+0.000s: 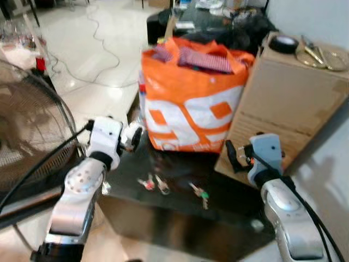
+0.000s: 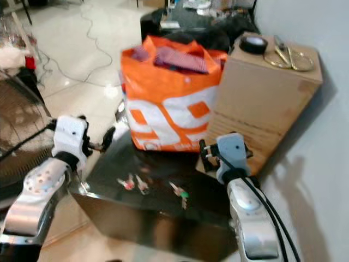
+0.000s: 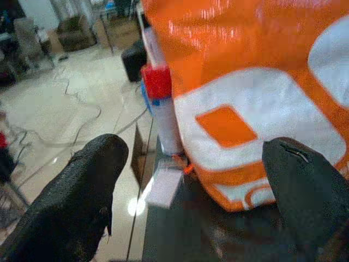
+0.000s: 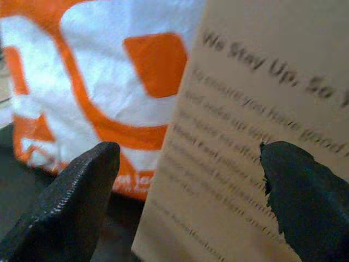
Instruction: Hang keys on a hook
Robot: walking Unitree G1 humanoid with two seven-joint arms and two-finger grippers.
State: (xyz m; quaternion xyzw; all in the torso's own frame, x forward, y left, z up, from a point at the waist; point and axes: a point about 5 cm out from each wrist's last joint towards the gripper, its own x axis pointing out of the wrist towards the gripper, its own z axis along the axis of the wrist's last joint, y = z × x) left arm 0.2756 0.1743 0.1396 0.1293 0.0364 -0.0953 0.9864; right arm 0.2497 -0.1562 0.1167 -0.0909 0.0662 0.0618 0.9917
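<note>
Keys [image 1: 198, 194] lie flat on the dark glossy table [image 1: 180, 218] in front of me, a bunch with a green tag to the right and two more with a reddish tag [image 1: 147, 183] to its left, all well apart from either claw. No hook is in sight, so I judge the hanging step has not begun; first comes a pickup.

My left gripper [image 3: 191, 191] hovers at the table's left edge with its fingers spread wide and nothing between them, pointing toward the orange and white bag [image 1: 191, 103] and a red-capped bottle [image 3: 161, 109] beside it. My right gripper [image 4: 191, 180] is also released and empty, raised at the table's right side and aimed at the seam where the bag meets the cardboard box [image 1: 289, 103]. Both sit above the keys' level, probably poised for reaching down.

The tabletop is shiny and reflective, so the thin keys may slide when pinched. The bag stands at the far edge. On the box rest a tape roll [image 1: 283, 43] and scissors [image 1: 312, 53]. Pale tiled floor with a loose cable [image 1: 98, 33] stretches away on the left, beside a wire fan guard [image 1: 27, 136].
</note>
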